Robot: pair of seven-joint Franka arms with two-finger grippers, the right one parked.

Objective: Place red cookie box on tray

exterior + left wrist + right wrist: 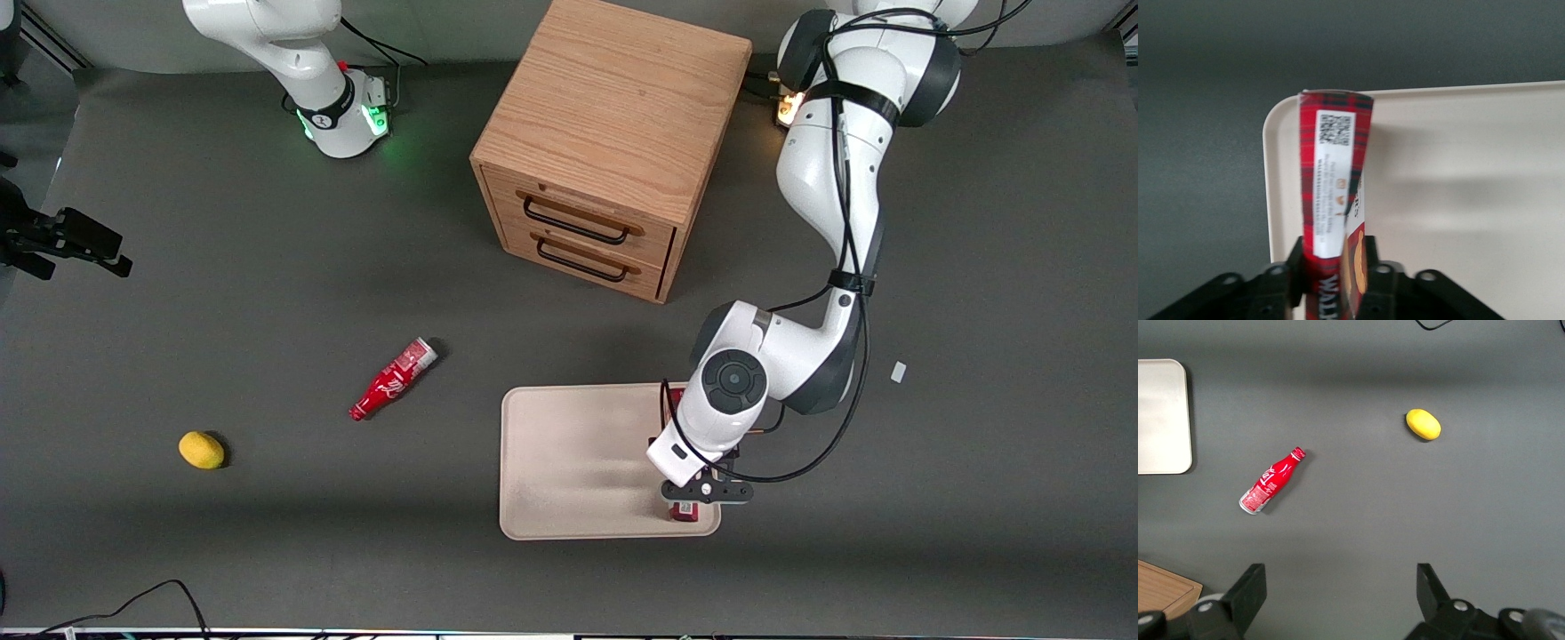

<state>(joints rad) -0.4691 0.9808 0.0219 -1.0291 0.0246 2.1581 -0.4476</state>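
The red cookie box (pixel 1335 180) is a long narrow tartan carton with a white label, clamped between the black fingers (pixel 1297 267) of my left gripper (pixel 1335 267). In the front view the gripper (pixel 702 493) is over the cream tray (pixel 578 462), at the tray's edge toward the working arm's end. The wrist covers most of the box (pixel 683 510), and only its two ends show. The box extends over the tray (pixel 1458 187) toward one rounded corner. I cannot tell whether the box touches the tray floor.
A wooden two-drawer cabinet (pixel 605 151) stands farther from the front camera than the tray. A small red soda bottle (pixel 391 380) lies on the mat toward the parked arm's end, with a yellow lemon (pixel 202 450) farther that way. A white scrap (pixel 898 372) lies near the working arm.
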